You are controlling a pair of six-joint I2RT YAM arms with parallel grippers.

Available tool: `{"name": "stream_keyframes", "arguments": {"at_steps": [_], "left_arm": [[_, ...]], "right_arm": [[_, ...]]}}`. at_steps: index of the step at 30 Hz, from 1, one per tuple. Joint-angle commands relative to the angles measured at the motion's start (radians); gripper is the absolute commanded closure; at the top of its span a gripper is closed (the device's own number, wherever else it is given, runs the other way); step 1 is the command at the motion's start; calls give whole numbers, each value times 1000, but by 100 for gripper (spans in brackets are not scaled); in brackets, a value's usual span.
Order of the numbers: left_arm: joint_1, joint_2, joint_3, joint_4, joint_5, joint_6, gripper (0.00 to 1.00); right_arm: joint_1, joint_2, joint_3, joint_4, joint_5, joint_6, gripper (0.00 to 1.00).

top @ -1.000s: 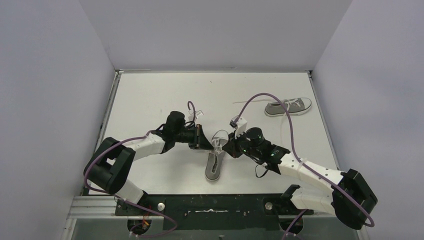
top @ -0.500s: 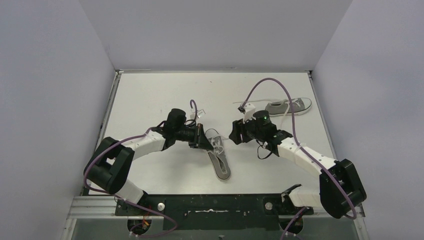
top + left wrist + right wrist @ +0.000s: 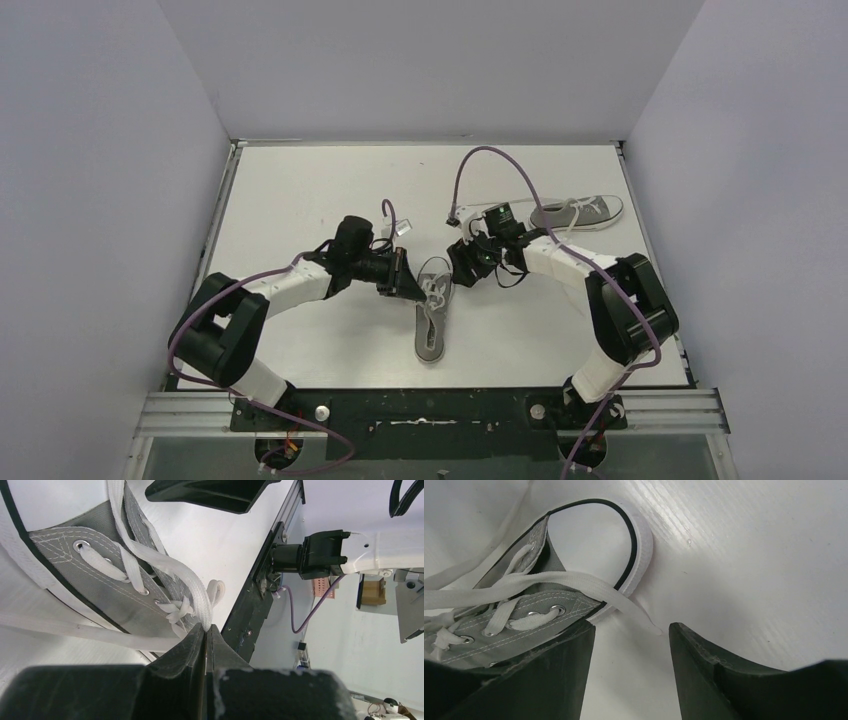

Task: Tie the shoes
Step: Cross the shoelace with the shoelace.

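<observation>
One grey shoe (image 3: 431,318) lies mid-table with its toe pointing away from the arms, and its white laces (image 3: 199,598) run loose over the tongue. My left gripper (image 3: 408,279) sits at its left side, shut on a lace strand (image 3: 206,628). Just right of the toe, my right gripper (image 3: 462,266) is open, and a lace end (image 3: 636,613) lies on the table in front of its gap (image 3: 631,627), held by nothing. Its left finger (image 3: 549,680) is close beside the grey canvas (image 3: 544,611). The other shoe (image 3: 577,212) stands on its sole at the far right.
The table (image 3: 300,190) is white, with grey walls on three sides. A black rail (image 3: 430,410) carrying the arm bases runs along the near edge. Purple cables (image 3: 500,165) arc above the right arm.
My right gripper has opened and let go of the lace, and the arm has swung toward the far side. The near shoe swivelled and came back. My left gripper has kept its grip.
</observation>
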Motion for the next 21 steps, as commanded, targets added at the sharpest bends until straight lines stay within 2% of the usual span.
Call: {"name": "stream_keyframes", "arguments": {"at_steps": [1, 4, 7, 8, 11, 12, 16, 21], "left_arm": [[5, -6, 45, 33, 42, -1, 100], [4, -2, 47, 42, 46, -12, 100], [3, 2, 48, 49, 46, -18, 100], [2, 3, 48, 50, 48, -21, 100], [3, 1, 52, 52, 46, -23, 100], [3, 0, 53, 52, 46, -21, 100], [1, -2, 47, 66, 47, -18, 100], [1, -4, 41, 77, 56, 4, 100]], "right_arm": [[20, 28, 51, 12, -19, -80, 43], [31, 63, 50, 51, -7, -76, 45], [42, 97, 73, 56, 20, -75, 53], [42, 100, 75, 64, 25, -69, 60], [36, 87, 99, -4, 38, -4, 93], [36, 56, 97, -34, 46, 25, 99], [27, -56, 65, -114, -55, 225, 100], [11, -135, 35, -4, -142, 568, 100]]}}
